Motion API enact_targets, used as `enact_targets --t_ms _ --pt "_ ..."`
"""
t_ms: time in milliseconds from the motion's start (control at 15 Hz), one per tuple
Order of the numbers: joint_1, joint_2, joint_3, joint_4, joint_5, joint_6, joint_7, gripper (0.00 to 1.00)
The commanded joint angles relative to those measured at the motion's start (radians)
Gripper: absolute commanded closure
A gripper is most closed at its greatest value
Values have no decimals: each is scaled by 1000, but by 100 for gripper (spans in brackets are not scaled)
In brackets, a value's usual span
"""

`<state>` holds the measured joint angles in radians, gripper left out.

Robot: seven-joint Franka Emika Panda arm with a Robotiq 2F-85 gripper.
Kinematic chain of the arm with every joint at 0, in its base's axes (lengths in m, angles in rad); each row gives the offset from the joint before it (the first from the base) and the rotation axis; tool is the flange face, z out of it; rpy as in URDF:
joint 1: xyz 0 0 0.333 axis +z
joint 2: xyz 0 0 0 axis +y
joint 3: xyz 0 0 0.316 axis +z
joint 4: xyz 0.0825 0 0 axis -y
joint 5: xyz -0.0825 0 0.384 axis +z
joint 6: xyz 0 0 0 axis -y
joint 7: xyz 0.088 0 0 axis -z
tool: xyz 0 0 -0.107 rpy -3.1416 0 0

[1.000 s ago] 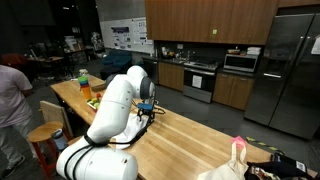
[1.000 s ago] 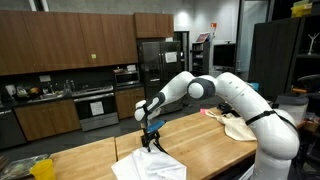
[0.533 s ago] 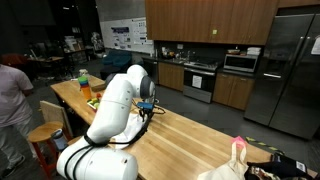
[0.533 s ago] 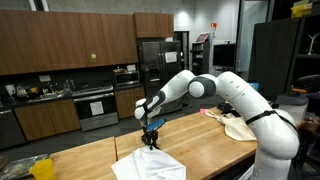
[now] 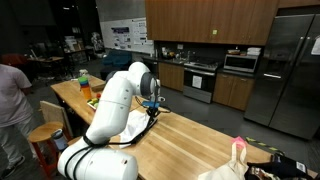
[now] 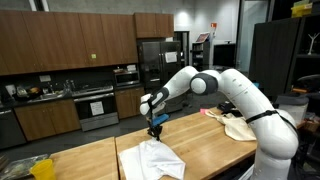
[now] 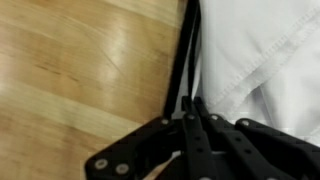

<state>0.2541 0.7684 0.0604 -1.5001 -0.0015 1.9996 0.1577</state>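
Cloth, white and rumpled, lies on the wooden table in the lower middle of an exterior view. One part of it is drawn up into a small peak that meets the hand. In the wrist view the hand comes in from the bottom edge with its two black fingers pressed together. The cloth fills the right side, and bare table fills the left. The fingers seem clamped on the fabric's edge, though the wrist view does not show the pinch itself clearly.

Judging from this, the step in hand is a grasp at the cloth's edge, with the lift barely begun, since most of the fabric rests flat on the wood. Any further move calls for a steady pinch and a slow, upright rise. Thin fabric can slip from between closed fingers, and a sideways pull would drag the whole piece over the table.

As for containers, a stack of coloured cups stands at the far end of the table, left of centre in an exterior view. Its contents cannot be told. A pale bag slumps on the table at the right of an exterior view. It is well apart from the cloth, and whatever is inside it is hidden.
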Motion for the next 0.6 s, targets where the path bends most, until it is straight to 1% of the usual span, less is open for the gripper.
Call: enact_targets --t_ms 0,200,267,333,533 --pt "-30 -158 -35 -135 -33 60 33 99" --pt "-52 -266 -71 -212 -62 88 67 99" --pt "-62 -297 -74 -232 -83 53 42 99" --pt "-65 -195 -51 -126 -60 49 37 97" --pt "-83 -267 -56 -190 -72 48 36 97"
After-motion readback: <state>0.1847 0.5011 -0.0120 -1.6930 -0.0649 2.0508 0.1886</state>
